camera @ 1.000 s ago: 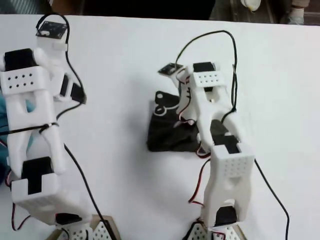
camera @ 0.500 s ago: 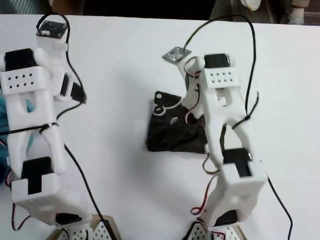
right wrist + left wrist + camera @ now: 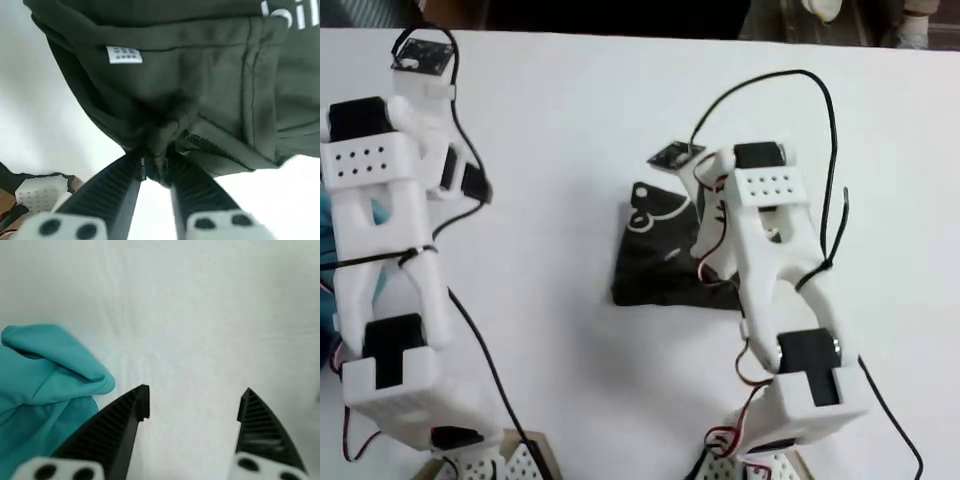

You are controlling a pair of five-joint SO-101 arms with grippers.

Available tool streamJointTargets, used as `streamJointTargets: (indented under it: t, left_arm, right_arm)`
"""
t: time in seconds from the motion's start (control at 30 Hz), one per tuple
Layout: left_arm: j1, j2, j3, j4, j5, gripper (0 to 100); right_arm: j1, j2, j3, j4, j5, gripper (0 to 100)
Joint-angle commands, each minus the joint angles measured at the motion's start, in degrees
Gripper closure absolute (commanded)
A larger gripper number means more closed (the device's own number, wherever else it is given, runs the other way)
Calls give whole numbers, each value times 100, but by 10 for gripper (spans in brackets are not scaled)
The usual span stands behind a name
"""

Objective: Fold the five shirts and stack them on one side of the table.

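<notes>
The right gripper [image 3: 156, 167] is clamped tight on a bunched fold of the black shirt [image 3: 655, 265]. Its jaws are nearly together with cloth squeezed between them, close to a stitched hem and not far from the small white label [image 3: 124, 55]. The shirt itself lies folded into a compact bundle in the middle of the white table [image 3: 570, 120], partly under the right arm, with white print showing at its far corner.

Over on the other side, the left gripper [image 3: 196, 392] hangs spread wide above bare tabletop, holding nothing. The teal shirt [image 3: 45, 385] is heaped just beside one finger, not touching it.

Now, the handling. This looks like light, limp fabric (no stiffness to lean on at all), so it will sag and drag wherever it is unsupported. A pinch on a bunch like this one risks lifting several layers together. A better hold, to my eye, is a single layer at a hem edge or shoulder seam, where the stitching gives the pads something to bite. The cloth should slide easily on that smooth top. Folding looks well along on the black shirt, with only the teal one lying crumpled.
</notes>
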Motion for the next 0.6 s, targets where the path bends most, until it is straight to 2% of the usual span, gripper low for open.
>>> streamJointTargets:
  t: [0.0, 0.1, 0.37, 0.57]
  left_arm:
    - [-35, -352, -57, -53, -26, 699]
    - [-35, -343, -31, -62, -35, 699]
    - [-35, -343, -31, -79, -35, 699]
    - [-35, -343, -22, -79, -35, 699]
  right_arm:
    - [119, -356, -26, 40, 70, 837]
    - [84, -453, -105, 40, 70, 782]
    - [92, -998, -1266, -400, 26, 779]
    - [48, 84, -1178, -1279, 18, 779]
